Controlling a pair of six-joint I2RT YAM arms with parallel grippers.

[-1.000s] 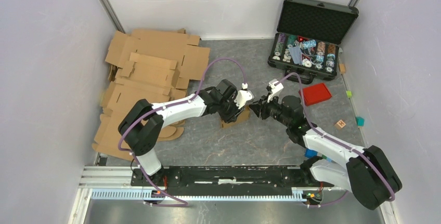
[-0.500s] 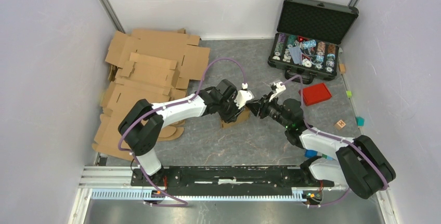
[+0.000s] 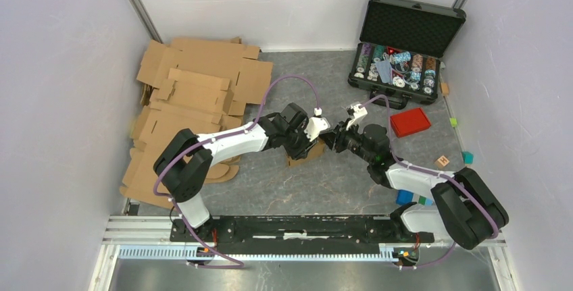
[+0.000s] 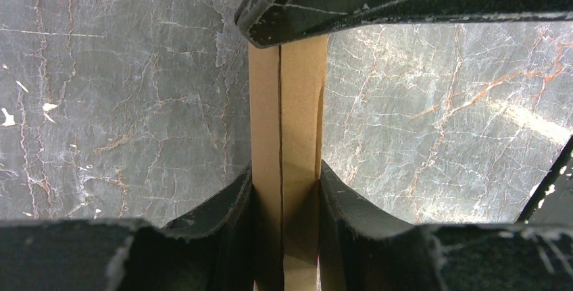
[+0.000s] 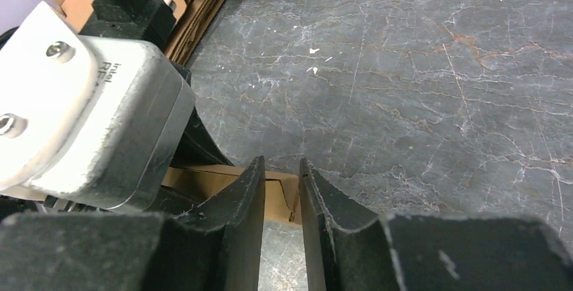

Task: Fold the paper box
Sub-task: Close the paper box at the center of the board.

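Note:
The paper box [image 3: 303, 154] is a small brown cardboard piece on the grey floor at mid-table. My left gripper [image 3: 309, 146] is shut on it; in the left wrist view the two black fingers [image 4: 233, 200] clamp an upright cardboard wall [image 4: 297, 102]. My right gripper [image 3: 329, 140] sits just right of the box, its tips close to the left gripper. In the right wrist view its jaws [image 5: 282, 166] are nearly shut with a narrow empty gap, and the box edge [image 5: 280, 200] lies just beyond the tips.
Several large brown cardboard sheets [image 3: 196, 95] lie at the back left. An open black case [image 3: 405, 41] of chips stands at the back right, with a red lid [image 3: 410, 122] in front of it. Small blocks [image 3: 442, 161] lie at the right. The left wrist's white housing [image 5: 88, 115] fills the right wrist view's left.
My right gripper has moved left toward the box and the left gripper. The left arm and the box have stayed put.

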